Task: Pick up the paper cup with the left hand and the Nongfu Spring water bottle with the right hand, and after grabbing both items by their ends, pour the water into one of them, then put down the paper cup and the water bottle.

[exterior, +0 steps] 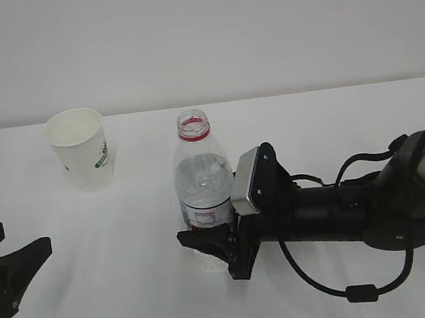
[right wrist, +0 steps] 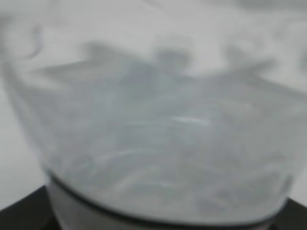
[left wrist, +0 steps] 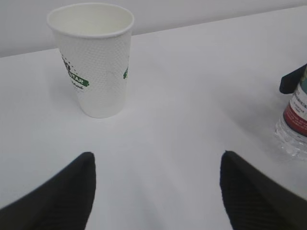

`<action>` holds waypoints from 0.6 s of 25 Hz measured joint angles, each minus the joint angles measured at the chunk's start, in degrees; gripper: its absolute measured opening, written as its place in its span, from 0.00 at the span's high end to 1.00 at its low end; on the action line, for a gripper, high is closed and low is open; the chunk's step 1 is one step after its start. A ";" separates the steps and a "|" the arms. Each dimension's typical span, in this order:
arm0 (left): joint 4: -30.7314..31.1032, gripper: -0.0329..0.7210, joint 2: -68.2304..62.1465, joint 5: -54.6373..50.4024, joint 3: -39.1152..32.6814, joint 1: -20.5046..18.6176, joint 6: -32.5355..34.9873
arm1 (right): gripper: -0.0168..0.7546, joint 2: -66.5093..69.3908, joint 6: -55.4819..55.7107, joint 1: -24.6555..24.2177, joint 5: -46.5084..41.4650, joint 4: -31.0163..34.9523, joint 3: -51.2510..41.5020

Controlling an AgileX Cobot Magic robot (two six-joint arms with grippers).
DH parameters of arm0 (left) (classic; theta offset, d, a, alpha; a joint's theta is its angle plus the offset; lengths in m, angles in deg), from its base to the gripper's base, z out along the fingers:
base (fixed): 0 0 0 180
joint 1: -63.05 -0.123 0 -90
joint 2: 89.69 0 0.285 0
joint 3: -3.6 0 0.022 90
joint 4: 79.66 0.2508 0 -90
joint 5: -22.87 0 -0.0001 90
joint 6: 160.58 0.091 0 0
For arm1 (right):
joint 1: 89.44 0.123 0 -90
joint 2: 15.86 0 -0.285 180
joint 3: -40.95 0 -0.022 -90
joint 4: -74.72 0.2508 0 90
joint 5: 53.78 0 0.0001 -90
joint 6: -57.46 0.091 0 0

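exterior view: the right hand (exterior: 207, 244) sits low around the base of the Nongfu Spring water bottle (exterior: 202, 182), jaws either side of it. Bottle is upright and capless, so any tilt spills. Paper cup (exterior: 81, 148) stands well off to that gripper's far left. The left hand (exterior: 9, 263) is wide open, nothing in it, cup ahead of it.

left wrist view: cup dead ahead between the spread fingers (left wrist: 72, 191), slightly left, not touched yet. White dimpled paper wall, green logo, rolled rim, tapered. Light and crushable imo; I'd grab low near the base and squeeze gently. Bottle's red label edge (left wrist: 296, 112) peeks in at far right.

right wrist view: basically all blur, clear ribbed plastic (right wrist: 158, 158) filling the frame right up against the camera. Can't really tell whether the jaws are squeezing yet or just straddling.

bottle handling: thin plastic, slick, water sloshing inside, bottom-heavy. A low grip fits the task, but too hard a pinch could buckle it.
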 joint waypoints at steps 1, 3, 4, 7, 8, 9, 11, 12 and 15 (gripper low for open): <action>0.00 0.18 0.00 0.00 0.00 0.00 0.00 | 0.34 0.09 0.00 0.00 0.10 0.00 0.00; 0.00 0.18 0.00 0.00 0.00 0.00 0.00 | 0.35 0.09 0.00 0.00 0.25 0.00 0.00; 0.00 0.18 0.00 0.00 0.00 0.00 0.00 | 0.36 0.09 0.00 0.00 0.35 0.00 0.00; 0.00 0.18 0.00 0.00 0.00 0.00 0.00 | 0.37 0.09 0.00 0.00 0.80 0.00 0.00; 0.00 0.18 0.00 0.00 0.00 0.00 0.00 | 0.37 0.13 0.00 0.00 0.93 0.00 0.00; 0.00 0.18 0.00 0.00 0.00 0.00 0.00 | 0.37 0.13 0.00 0.00 1.02 0.00 0.00; 0.00 0.18 0.00 0.00 0.00 0.00 0.00 | 0.37 0.13 0.00 0.00 1.02 0.00 0.00; 0.00 0.18 0.00 0.00 0.00 0.00 0.00 | 0.37 0.13 0.00 0.00 1.02 0.00 0.00; 0.00 0.18 0.00 0.00 0.00 0.00 0.00 | 0.37 0.13 0.00 0.00 1.02 0.00 0.00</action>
